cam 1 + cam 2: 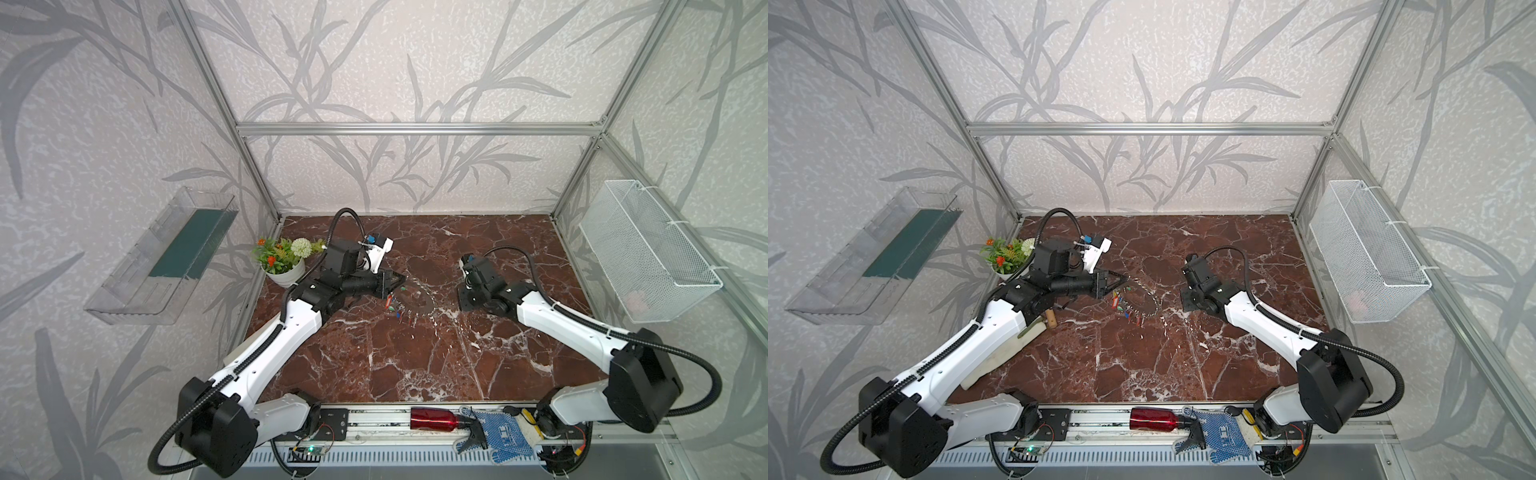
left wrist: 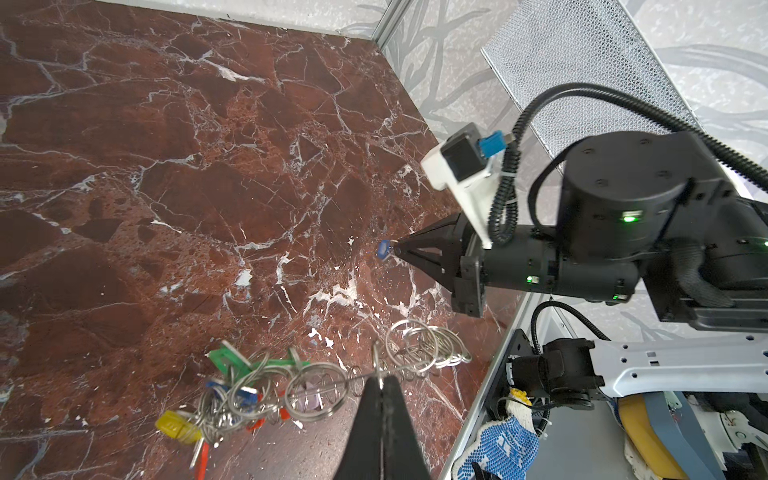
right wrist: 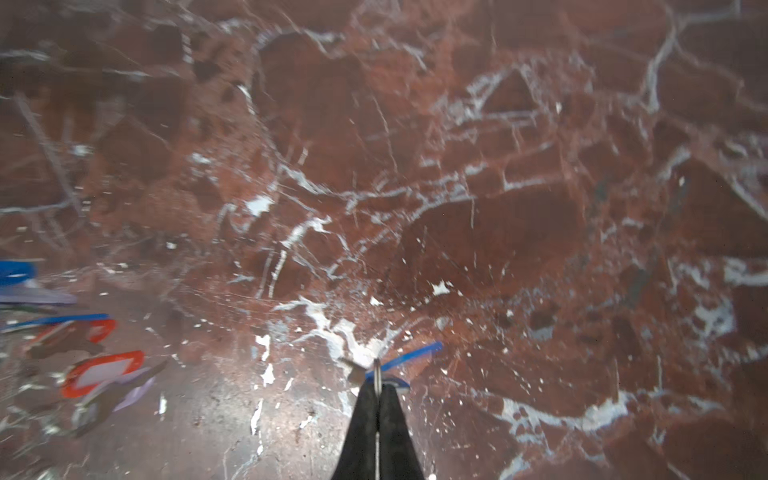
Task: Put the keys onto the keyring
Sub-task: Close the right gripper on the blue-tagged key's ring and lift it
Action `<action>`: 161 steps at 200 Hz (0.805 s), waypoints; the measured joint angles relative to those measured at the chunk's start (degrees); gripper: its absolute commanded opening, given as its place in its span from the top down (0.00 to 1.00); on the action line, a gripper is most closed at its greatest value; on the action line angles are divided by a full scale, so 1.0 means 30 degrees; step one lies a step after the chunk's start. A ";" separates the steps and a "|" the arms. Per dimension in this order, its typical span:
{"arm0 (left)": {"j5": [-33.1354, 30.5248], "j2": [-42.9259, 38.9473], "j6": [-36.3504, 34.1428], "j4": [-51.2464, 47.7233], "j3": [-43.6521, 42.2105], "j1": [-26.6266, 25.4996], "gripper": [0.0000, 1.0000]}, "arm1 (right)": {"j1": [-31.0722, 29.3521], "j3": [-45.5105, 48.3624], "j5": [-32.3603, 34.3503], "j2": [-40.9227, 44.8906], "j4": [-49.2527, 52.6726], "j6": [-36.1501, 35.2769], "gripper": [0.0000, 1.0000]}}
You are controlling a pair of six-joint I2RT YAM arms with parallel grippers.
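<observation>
The keyring (image 1: 429,306) lies mid-table, a grey ring fringed with silver clips, also in a top view (image 1: 1152,305). Several keys (image 1: 394,306) with red, green and blue tags hang at its left side. My left gripper (image 1: 401,277) is shut on the keyring's rim, and in the left wrist view (image 2: 380,379) it pinches that thin edge beside green (image 2: 224,359), yellow (image 2: 176,426) and lilac (image 2: 309,400) tags. My right gripper (image 2: 395,249) is shut on the small ring of a blue-tagged key (image 2: 382,250) just above the table. The right wrist view shows its tips (image 3: 377,379) and that blue tag (image 3: 415,353).
A flower pot (image 1: 286,259) stands behind the left arm. A wire basket (image 1: 648,253) hangs on the right wall and a clear shelf (image 1: 166,257) on the left. A red bottle (image 1: 432,417) and a blue glove (image 1: 503,436) lie on the front rail.
</observation>
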State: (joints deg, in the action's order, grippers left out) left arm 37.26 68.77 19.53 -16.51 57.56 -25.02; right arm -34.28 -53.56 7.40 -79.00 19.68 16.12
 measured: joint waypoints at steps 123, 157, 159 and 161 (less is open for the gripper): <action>-0.0488 0.0000 -0.1807 -0.0692 0.0044 0.0357 1.00 | 0.3271 0.0335 -1.3653 0.2747 -0.7839 -0.2091 1.00; -0.0641 -0.0146 -0.2419 -0.0641 0.0080 -0.0007 1.00 | 0.3453 0.0335 -1.5599 0.2747 -0.9391 -0.1071 1.00; -0.0663 -0.0182 -0.2492 -0.0634 0.0080 -0.0051 1.00 | 0.3453 0.0335 -1.5671 0.2747 -0.9471 -0.1013 1.00; -0.0692 -0.0211 -0.2528 -0.0627 0.0080 -0.0080 1.00 | 0.3453 0.0335 -1.5744 0.2747 -0.9515 -0.0947 1.00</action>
State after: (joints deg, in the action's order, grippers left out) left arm 35.18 68.14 11.94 -18.39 57.80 -25.26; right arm -23.92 -52.56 -39.83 -70.76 -8.86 13.28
